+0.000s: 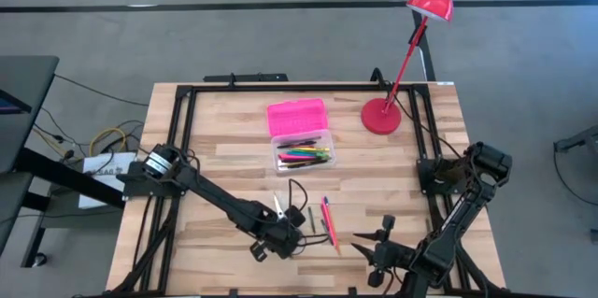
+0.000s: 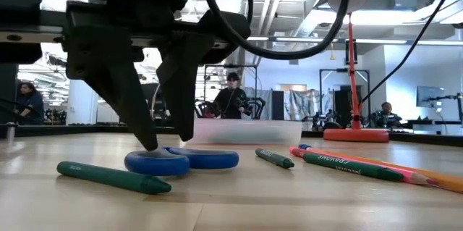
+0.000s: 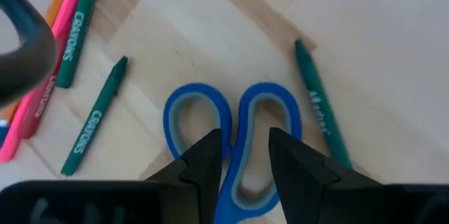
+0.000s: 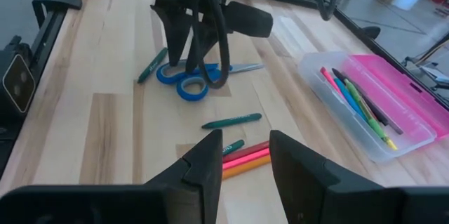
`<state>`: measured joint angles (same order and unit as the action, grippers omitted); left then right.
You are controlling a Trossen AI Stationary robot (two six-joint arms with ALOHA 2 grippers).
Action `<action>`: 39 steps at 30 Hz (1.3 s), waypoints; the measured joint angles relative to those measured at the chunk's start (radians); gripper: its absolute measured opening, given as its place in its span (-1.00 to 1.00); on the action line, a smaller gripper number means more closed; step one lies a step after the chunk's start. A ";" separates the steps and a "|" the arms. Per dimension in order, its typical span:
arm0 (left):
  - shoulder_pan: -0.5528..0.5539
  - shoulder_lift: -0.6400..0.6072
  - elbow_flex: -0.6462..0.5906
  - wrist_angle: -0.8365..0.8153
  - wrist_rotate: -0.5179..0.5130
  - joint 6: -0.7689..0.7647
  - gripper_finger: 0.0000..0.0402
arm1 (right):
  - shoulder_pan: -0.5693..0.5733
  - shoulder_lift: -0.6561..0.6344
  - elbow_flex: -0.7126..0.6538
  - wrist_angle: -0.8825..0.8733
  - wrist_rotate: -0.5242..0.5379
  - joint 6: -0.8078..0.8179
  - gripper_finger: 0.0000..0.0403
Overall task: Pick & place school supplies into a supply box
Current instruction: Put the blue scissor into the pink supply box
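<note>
Blue-handled scissors (image 3: 235, 122) lie flat on the wood table (image 1: 234, 163), near its front middle. My left gripper (image 3: 245, 143) comes down on their two handle loops with its fingers a little apart, the loops' inner sides between them. Green crayons (image 3: 95, 115) lie on either side of the scissors, and pink and orange pencils (image 1: 327, 223) just to the right. The supply box (image 1: 301, 155) stands open at mid-table, several pens inside, its pink lid (image 1: 297, 116) folded back. My right gripper (image 1: 366, 244) waits open and empty at the front right. My left gripper comes from above, slanting, at the scissors' handle loops. One fingertip (image 2: 150, 143) seems to rest on top of a loop (image 2: 155, 160); the other goes down behind it. Whether the fingers press the inner sides (image 3: 237, 157), I cannot tell. The scissors lie flat on the table.
A red desk lamp stands on its round base (image 1: 381, 116) at the far right, its head leaning out past the far edge. A black frame (image 1: 182, 120) runs along the table's edges. Bare wood lies left of the scissors and between them and the box.
</note>
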<state>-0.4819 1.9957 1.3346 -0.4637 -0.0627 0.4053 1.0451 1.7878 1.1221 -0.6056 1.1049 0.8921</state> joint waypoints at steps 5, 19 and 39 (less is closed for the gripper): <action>0.002 0.001 0.000 0.010 0.011 -0.002 -0.43 | -0.001 0.000 0.000 0.009 0.000 0.000 -0.45; 0.021 0.018 0.000 0.045 0.003 -0.052 -0.33 | -0.001 0.000 0.000 0.011 -0.003 0.000 -0.45; 0.048 0.063 0.003 0.011 -0.018 -0.110 -0.44 | -0.006 0.000 0.000 0.011 -0.006 0.000 -0.45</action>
<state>-0.4342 2.0590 1.3379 -0.4525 -0.0807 0.2955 1.0389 1.7882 1.1217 -0.5945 1.0988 0.8917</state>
